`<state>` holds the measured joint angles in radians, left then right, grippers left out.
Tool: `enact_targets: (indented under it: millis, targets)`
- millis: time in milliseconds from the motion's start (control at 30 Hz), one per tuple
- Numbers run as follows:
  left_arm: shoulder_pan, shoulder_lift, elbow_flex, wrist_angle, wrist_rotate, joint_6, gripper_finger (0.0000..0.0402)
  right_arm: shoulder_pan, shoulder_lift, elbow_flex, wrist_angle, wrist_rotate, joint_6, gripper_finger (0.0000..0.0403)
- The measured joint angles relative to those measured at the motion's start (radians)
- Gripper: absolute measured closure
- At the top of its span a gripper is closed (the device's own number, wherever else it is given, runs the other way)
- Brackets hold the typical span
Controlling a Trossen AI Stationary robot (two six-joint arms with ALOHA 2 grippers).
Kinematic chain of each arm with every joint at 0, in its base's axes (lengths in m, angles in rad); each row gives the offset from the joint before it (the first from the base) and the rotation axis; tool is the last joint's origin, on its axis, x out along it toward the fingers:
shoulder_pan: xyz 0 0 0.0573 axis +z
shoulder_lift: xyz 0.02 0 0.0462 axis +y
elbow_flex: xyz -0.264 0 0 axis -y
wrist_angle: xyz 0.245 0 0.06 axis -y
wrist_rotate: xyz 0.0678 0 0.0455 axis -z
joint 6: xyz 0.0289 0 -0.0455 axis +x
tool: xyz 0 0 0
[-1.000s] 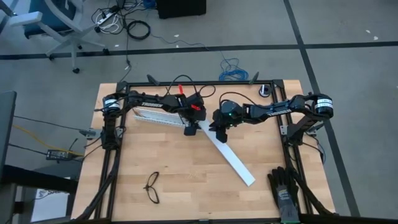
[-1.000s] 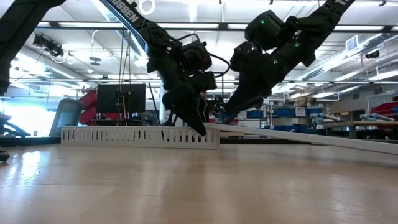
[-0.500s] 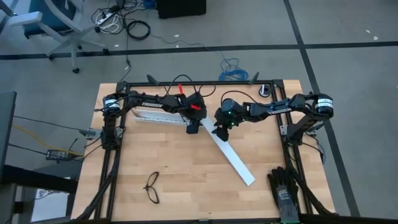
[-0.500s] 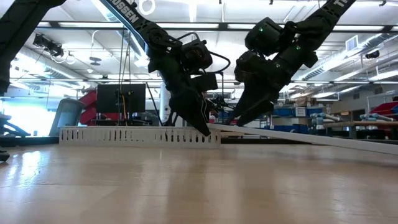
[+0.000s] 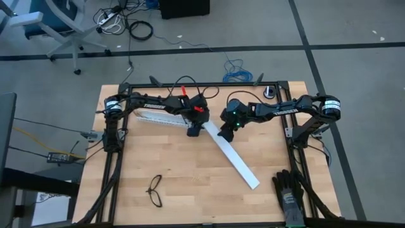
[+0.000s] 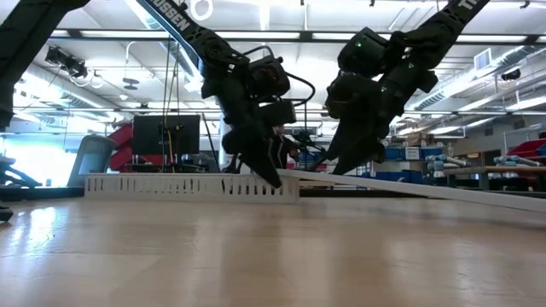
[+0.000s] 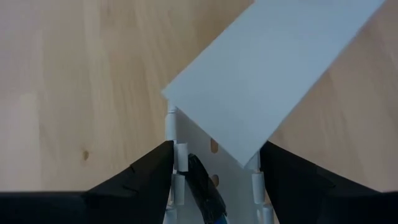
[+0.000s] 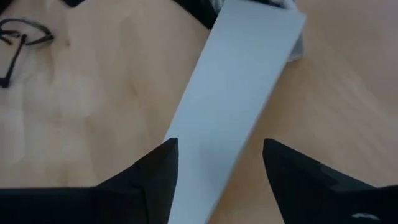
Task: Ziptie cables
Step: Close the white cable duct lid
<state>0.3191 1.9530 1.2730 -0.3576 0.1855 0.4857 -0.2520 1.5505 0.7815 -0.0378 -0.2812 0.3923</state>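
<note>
The wide white strip (image 5: 237, 161) leans one end on the slotted duct (image 5: 155, 117). It could slide off if my right gripper (image 5: 224, 130), spread open and empty above it, nudges it. My left gripper (image 5: 193, 131) clamps the duct's walls, so a tug would drag it (and the cables (image 7: 202, 183), a dark, blue-tipped end lying inside). Since a second ago my right gripper has opened.

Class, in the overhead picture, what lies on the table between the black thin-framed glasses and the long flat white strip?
Nothing: in the high view only bare wooden tabletop separates the black thin-framed glasses from the long flat white strip.
</note>
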Motion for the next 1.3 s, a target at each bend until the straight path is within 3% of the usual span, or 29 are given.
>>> enact_targets:
  millis: [367, 533, 767, 867, 967, 1067, 1300]
  targets:
    - [0.0, 0.0, 0.0, -0.017, 0.014, 0.278, 0.0169, 0.039, 0.0, 0.0, 0.002, -0.009, 0.011, 0.0188]
    - [0.0, 0.0, -0.001, -0.015, 0.013, 0.324, 0.0169, 0.063, -0.034, 0.0, -0.003, 0.002, 0.05, 0.0188]
    - [0.0, 0.0, -0.002, -0.007, 0.012, 0.325, 0.017, 0.171, -0.146, 0.0, 0.021, 0.138, 0.077, 0.0188]
    - [0.0, 0.0, -0.002, -0.002, 0.01, 0.323, 0.017, 0.218, -0.136, 0.0, 0.056, 0.27, 0.076, 0.0188]
    - [0.0, 0.0, -0.002, 0.001, 0.009, 0.313, 0.017, 0.233, -0.103, 0.001, 0.066, 0.311, 0.089, 0.0188]
    - [0.001, 0.001, -0.002, 0.004, 0.008, 0.3, 0.017, 0.233, -0.053, 0.001, 0.087, 0.279, 0.119, 0.0188]
    - [0.0, 0.001, -0.002, 0.003, 0.007, 0.292, 0.017, 0.254, 0.049, 0.0, 0.201, 0.087, 0.184, 0.0188]
